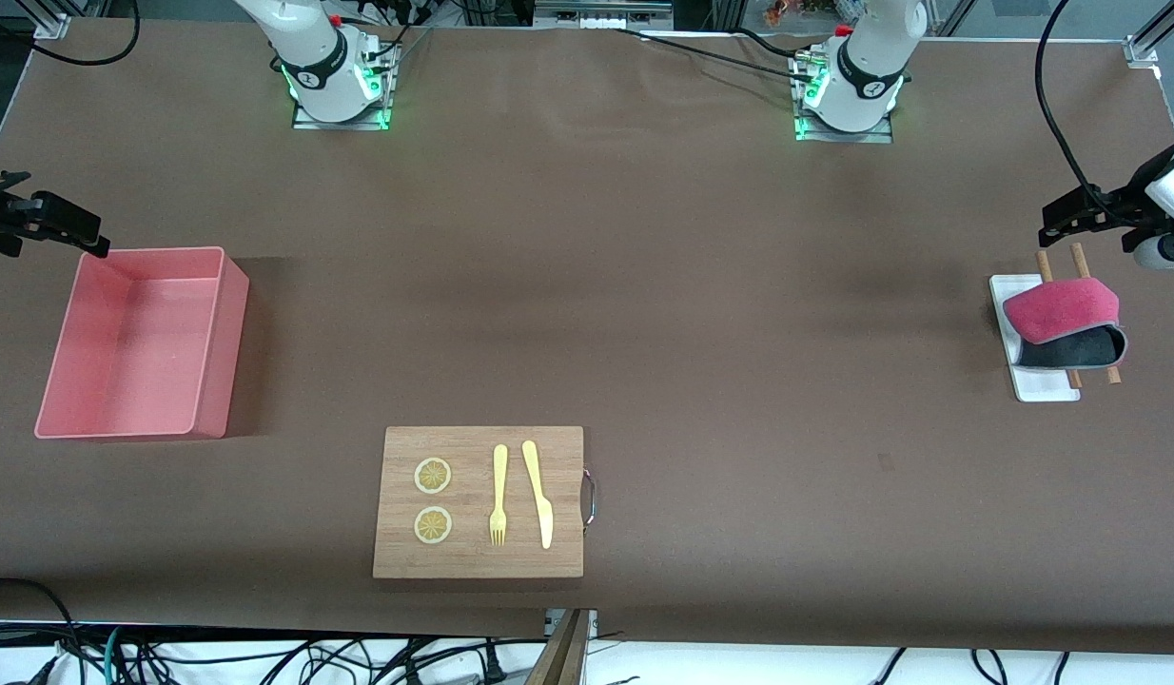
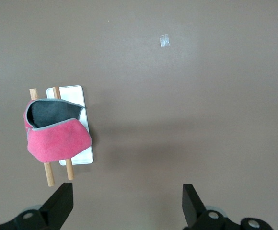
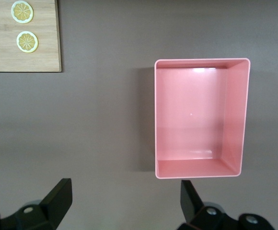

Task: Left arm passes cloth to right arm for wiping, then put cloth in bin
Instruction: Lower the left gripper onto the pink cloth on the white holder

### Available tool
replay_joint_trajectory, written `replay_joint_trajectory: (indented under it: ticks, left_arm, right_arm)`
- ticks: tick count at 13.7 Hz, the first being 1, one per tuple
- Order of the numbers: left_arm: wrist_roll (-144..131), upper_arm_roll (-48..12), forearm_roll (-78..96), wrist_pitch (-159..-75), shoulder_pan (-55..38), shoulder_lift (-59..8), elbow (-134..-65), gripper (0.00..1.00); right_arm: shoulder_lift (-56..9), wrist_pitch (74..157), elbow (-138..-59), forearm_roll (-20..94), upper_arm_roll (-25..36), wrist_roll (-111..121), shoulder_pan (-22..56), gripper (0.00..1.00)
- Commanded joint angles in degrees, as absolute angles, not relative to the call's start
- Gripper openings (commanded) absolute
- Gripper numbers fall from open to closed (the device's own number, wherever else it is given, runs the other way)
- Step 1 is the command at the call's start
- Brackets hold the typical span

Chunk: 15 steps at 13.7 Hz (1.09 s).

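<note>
The left gripper point(image 1: 1058, 221) hangs in the air at the left arm's end of the table, over bare brown table cover just beside the white tray point(image 1: 1044, 385). From the front its fingers look spread, holding nothing. On the tray lie two wooden sticks point(image 1: 1082, 262), and across them the cloth point(image 1: 1063, 309) sits folded, crimson face up and dark grey face showing underneath. The right gripper point(image 1: 90, 238) hovers at the right arm's end, over the table just beside the bin's point(image 1: 216, 352) rim; its fingers are hard to read here. The salmon-pink bin stands upright on the table. Nearer the front camera, between the two ends, a wooden cutting board point(image 1: 568, 504) carries two lemon slices point(image 1: 433, 476), a yellow fork point(image 1: 498, 495) and a yellow knife point(image 1: 538, 490).

In the left wrist view, the left gripper point(image 2: 128, 203) has its fingers spread wide over bare cover, with the cloth point(image 2: 57, 139) on the sticks point(image 2: 48, 173) and tray point(image 2: 74, 91) well apart from them.

In the right wrist view, the right gripper point(image 3: 124, 199) is also spread wide, gripping nothing, and the bin point(image 3: 244, 120) lies below it, with the cutting board's point(image 3: 38, 52) corner and lemon slices point(image 3: 22, 11) at the frame's edge.
</note>
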State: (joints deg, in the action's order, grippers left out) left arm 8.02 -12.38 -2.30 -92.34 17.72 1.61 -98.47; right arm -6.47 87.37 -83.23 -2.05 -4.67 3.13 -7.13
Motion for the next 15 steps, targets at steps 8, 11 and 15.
replay_joint_trajectory:
  ticks: [8, 11, 15]
  left_arm:
    - [6.8, -12.7, -1.9, -90.4, 18.0, -0.3, -96.1, 1.00]
    - [6.6, -12.7, -1.9, -90.3, 18.0, -0.5, -96.1, 1.00]
    - [6.7, -12.7, -2.0, -90.3, 18.1, -1.6, -96.1, 1.00]
  right_arm:
    - [-7.0, 87.4, -81.9, -1.1, -4.6, 3.5, -7.1, 1.00]
    - [-7.0, 86.9, -81.9, -1.1, -4.6, 3.3, -7.1, 1.00]
    - [-7.2, 87.4, -81.9, -1.1, -4.6, 2.8, -7.0, 1.00]
